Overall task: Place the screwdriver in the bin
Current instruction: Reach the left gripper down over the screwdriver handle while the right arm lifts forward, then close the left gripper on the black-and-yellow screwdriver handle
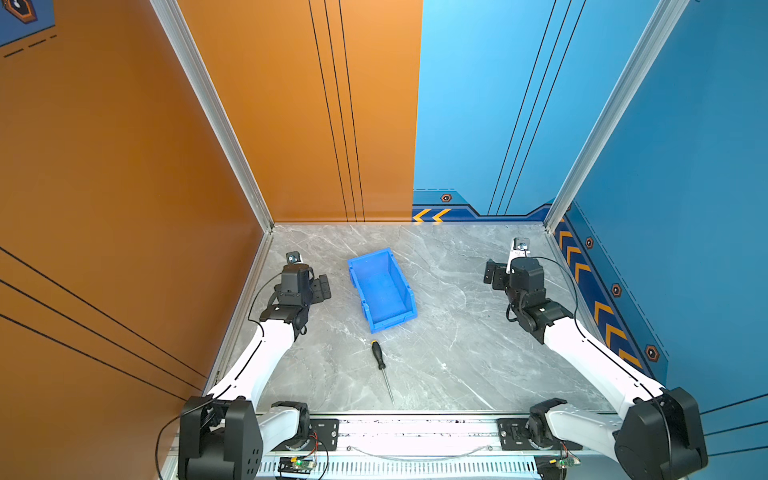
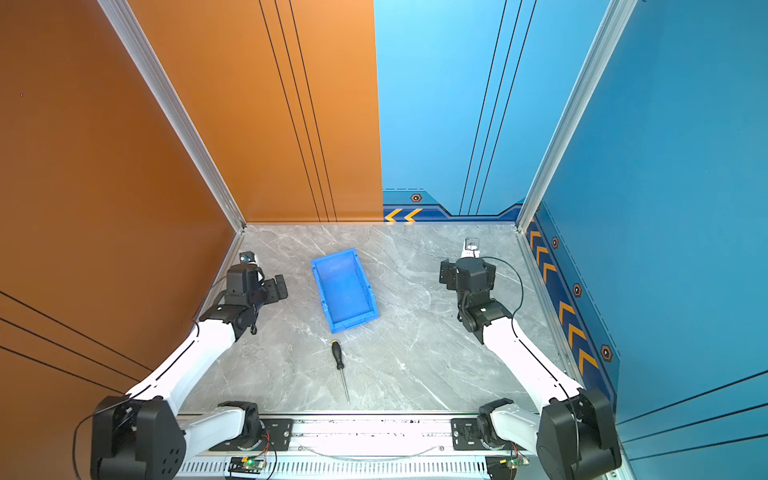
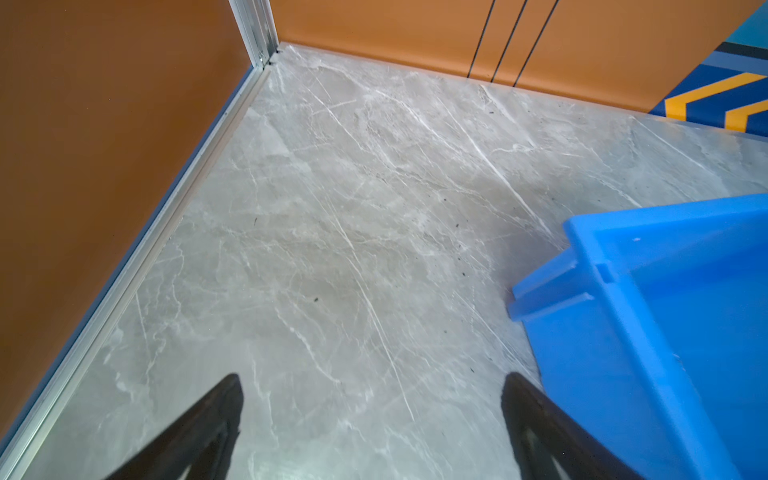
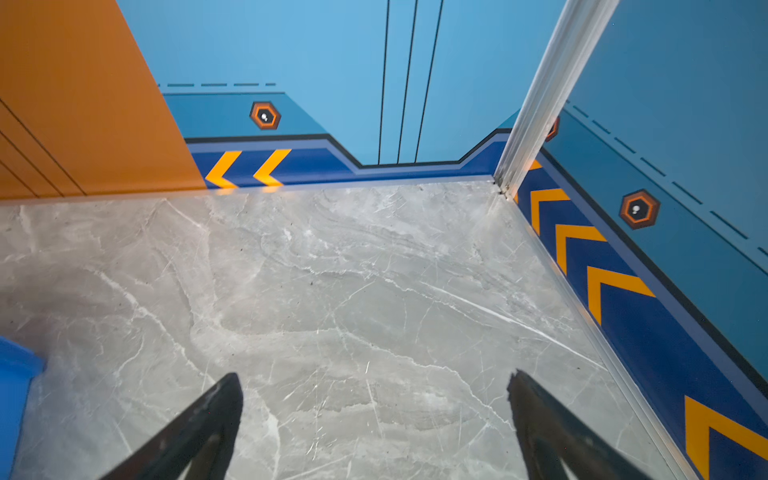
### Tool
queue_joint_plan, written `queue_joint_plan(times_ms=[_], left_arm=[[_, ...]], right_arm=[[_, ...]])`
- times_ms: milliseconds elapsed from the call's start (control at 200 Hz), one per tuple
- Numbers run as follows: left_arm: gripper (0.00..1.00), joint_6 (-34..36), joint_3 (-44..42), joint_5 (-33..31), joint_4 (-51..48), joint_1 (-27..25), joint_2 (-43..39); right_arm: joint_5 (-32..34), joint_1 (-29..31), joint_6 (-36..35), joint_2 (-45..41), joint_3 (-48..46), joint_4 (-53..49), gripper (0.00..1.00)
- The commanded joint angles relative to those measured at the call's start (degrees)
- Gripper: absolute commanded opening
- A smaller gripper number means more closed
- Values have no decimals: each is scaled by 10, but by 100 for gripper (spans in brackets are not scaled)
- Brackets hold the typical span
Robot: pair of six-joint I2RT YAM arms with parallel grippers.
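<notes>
Bright, even light falls from above, leaving only faint, soft shadows. The desk point(image 3: 374, 208) carries a pale sheen just beneath the left tool point(image 3: 372, 377), which looks dark and blurred.

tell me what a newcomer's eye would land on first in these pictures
The bright blue bin stands out most, empty, near the middle of the grey marble table in both top views. Just off its nearer end lies the black-handled screwdriver, alone on the table, with its shaft pointing toward the robot's base. The left gripper and the right gripper hang open on either side of the bin, holding nothing.
</notes>
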Motion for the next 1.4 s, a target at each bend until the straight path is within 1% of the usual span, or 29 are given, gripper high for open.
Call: queue_joint_plan(times_ms=[0, 110, 205, 295, 370, 506, 631, 781, 1011, 1081, 1192, 1302, 1392], left_arm=[[98, -55, 50, 3, -158, -34, -29], [98, -89, 78, -11, -222, -94, -45], [98, -117, 92, -33, -259, -161, -52], [98, -150, 98, -41, -286, -223, -55], [98, -187, 90, -35, -293, -266, -59], [98, -261, 71, -42, -291, -334, -50], [98, -302, 65, -45, -290, -384, -25], [98, -346, 56, -46, -289, -424, -6], [98, -376, 49, -35, -289, -469, 29], [99, -401, 39, -30, -288, -475, 35], [99, -421, 26, -20, -278, -484, 55], [100, -432, 24, -16, -279, -486, 79], [97, -444, 18, -17, -278, -486, 91]], right_arm=[[-38, 36, 7, 37, 12, -137, 100], [-39, 74, 6, -1, 2, -139, 100], [-80, 85, 7, -57, -13, -130, 100], [-94, 92, 19, -85, -14, -139, 100], [-120, 95, 28, -94, -18, -142, 100], [-228, 104, 12, -103, -22, -133, 100], [-241, 131, 0, -120, -24, -120, 100], [-252, 138, -9, -127, -30, -121, 100], [-302, 144, 21, -131, -36, -130, 100], [-295, 155, 21, -148, -49, -126, 100], [-255, 179, 7, -182, -74, -125, 100], [-261, 188, 1, -199, -87, -137, 100], [-269, 201, -12, -213, -93, -143, 100]])
